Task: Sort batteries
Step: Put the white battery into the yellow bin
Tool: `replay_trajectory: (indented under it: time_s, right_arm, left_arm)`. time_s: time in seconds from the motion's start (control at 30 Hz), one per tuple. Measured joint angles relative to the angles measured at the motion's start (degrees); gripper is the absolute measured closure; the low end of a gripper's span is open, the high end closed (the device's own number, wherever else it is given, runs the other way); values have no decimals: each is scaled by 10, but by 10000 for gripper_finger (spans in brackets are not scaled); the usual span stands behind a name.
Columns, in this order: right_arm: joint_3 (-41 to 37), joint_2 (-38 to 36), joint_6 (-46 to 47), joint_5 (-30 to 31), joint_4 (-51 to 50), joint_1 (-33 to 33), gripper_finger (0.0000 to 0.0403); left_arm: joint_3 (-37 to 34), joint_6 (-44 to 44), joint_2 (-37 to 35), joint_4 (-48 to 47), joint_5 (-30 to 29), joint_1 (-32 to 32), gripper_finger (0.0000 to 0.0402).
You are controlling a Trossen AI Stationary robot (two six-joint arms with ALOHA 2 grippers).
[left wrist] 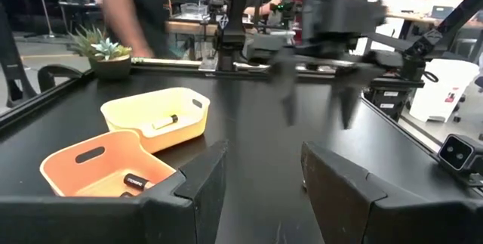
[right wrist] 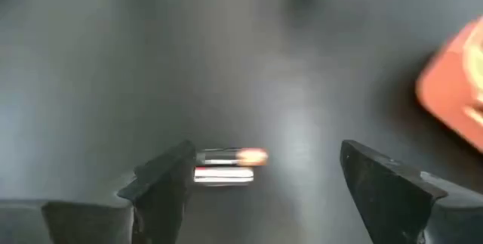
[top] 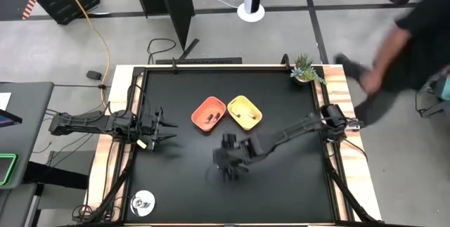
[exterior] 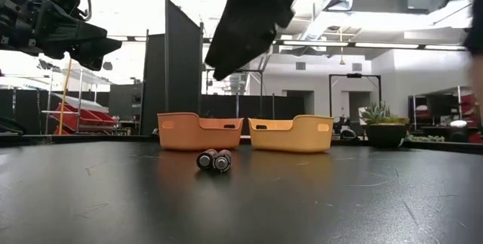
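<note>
Right now the right gripper (right wrist: pixel 256 187) is hanging wide open and empty over two batteries (right wrist: pixel 226 166) lying side by side, low and left of middle, their long way running across between its fingers.

Table top (exterior: pixel 339 199): matt black, faintly scuffed. Orange tray (exterior: pixel 200 133) and yellow tray (exterior: pixel 291 134): smooth plastic, soft sheen. Batteries (exterior: pixel 213 160): dark casing, silvery metal ends. Table edge (top: pixel 342 93): pale wood.
</note>
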Motion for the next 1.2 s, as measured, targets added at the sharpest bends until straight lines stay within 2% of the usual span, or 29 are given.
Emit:
replay_trajectory:
  time_s: [0.13, 0.37, 0.6, 1.2]
  right_arm:
    - [0, 5, 15, 0, 4, 33, 42]
    - [0, 32, 49, 0, 7, 41, 18]
    - [0, 68, 53, -7, 9, 38, 17]
    - [0, 105, 59, -45, 10, 29, 17]
  left_arm:
    - [0, 0, 0, 0, -1, 0, 235]
    - [0, 7, 0, 1, -8, 0, 235]
    - [0, 11, 3, 1, -9, 0, 235]
    - [0, 11, 21, 5, -15, 0, 235]
